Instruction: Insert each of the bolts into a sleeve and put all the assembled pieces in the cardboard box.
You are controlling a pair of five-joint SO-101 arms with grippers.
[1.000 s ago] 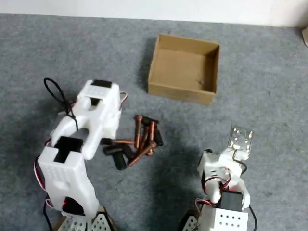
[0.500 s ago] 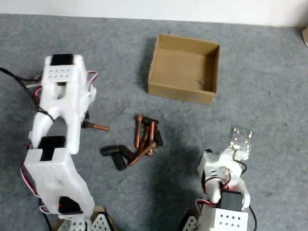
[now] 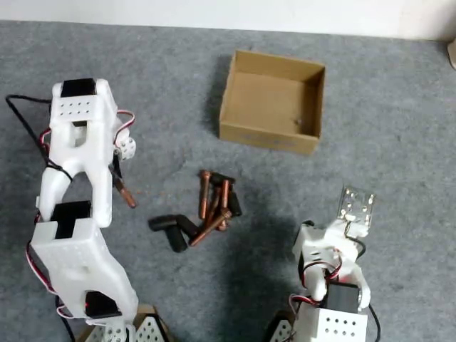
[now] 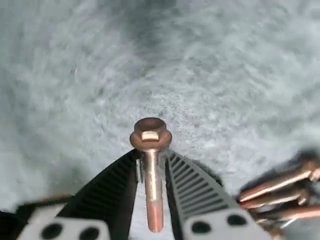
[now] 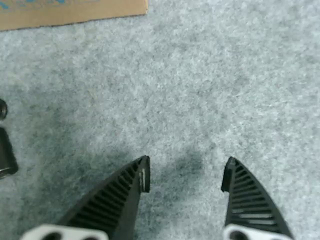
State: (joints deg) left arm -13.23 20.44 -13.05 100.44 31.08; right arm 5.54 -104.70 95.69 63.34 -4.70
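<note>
Left wrist view: a copper-coloured hex-head bolt point(image 4: 150, 136) is clamped by its shank in the left gripper point(image 4: 151, 156), head protruding past the tips. It is held apart from the heap of copper bolts point(image 3: 212, 203) and black cylindrical sleeves point(image 3: 171, 229), judged singled out for sleeving. The right gripper point(image 5: 186, 175) is partly open and empty over grey carpet point(image 5: 200, 75), short of the brown cardboard box point(image 3: 269, 139).

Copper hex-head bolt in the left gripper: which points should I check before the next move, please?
1. Copper hex-head bolt clamped in the left gripper: ok.
2. Right gripper open and empty: ok.
3. Black cylindrical sleeve lying free beside the pile of copper bolts: ok.
4. Sleeve held ready to receive the bolt: not ok, none gripped.
5. Brown cardboard box open on top: ok.
</note>
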